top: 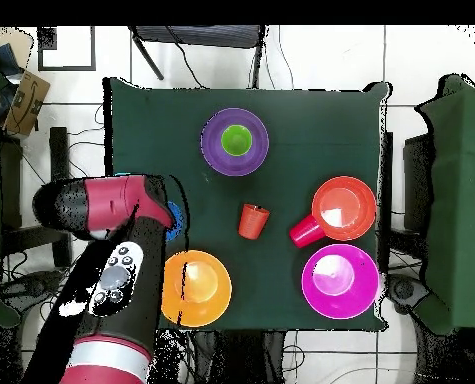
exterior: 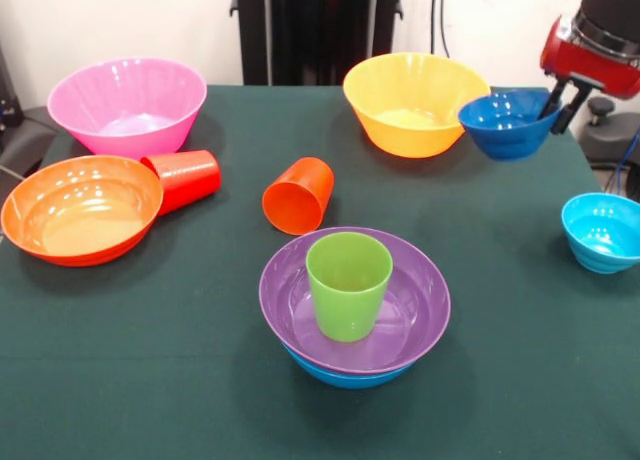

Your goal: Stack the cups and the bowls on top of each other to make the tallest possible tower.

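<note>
Green cup [exterior: 348, 283] already sits in the purple bowl [exterior: 400, 325], gripper [exterior: 560, 105] clamped on the dark blue bowl [exterior: 505, 128], everything else loose.

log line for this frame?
gripper: jaws on small dark blue bowl rim | tower: blue, purple, green cup | red, orange cups on sides

My arm [exterior: 600, 40] enters at upper right of front view, red wrist housing tilted, black link above. Gripper [exterior: 558, 104] points down-left, two dark fingers [exterior: 572, 108] set astride thin rim and closed on it, load lifted off surface. Overhead view: arm [top: 111, 280] runs from base upward, red elbow bends toward table edge; gripper hidden beneath wrist.
</note>
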Motion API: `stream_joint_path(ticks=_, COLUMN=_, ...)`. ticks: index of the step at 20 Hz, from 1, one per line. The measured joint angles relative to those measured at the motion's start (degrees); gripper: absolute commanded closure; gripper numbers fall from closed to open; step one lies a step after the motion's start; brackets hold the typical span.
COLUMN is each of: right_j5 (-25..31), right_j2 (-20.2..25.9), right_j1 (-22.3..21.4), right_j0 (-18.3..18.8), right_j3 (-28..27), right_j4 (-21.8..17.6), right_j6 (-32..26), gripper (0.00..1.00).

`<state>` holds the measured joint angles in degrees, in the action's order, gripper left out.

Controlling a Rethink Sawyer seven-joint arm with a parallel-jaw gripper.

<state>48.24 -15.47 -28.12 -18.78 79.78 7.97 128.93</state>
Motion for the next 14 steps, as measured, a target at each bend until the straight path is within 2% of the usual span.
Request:
stream_joint_path(ticks=6, right_j5=4.64, right_j2=0.54, right_j1=-1.87, right_j0=4.59, right_j3=-4.12, right_j4=-0.21, right_j6=0.00, gripper=1.00)
stream_joint_path(ticks=14, right_j5=4.87, right_j2=2.84, right_j1=-1.15, right_j0=12.15, right_j3=-10.41, right_j4=-2.22, right_j6=-0.01, gripper=1.00)
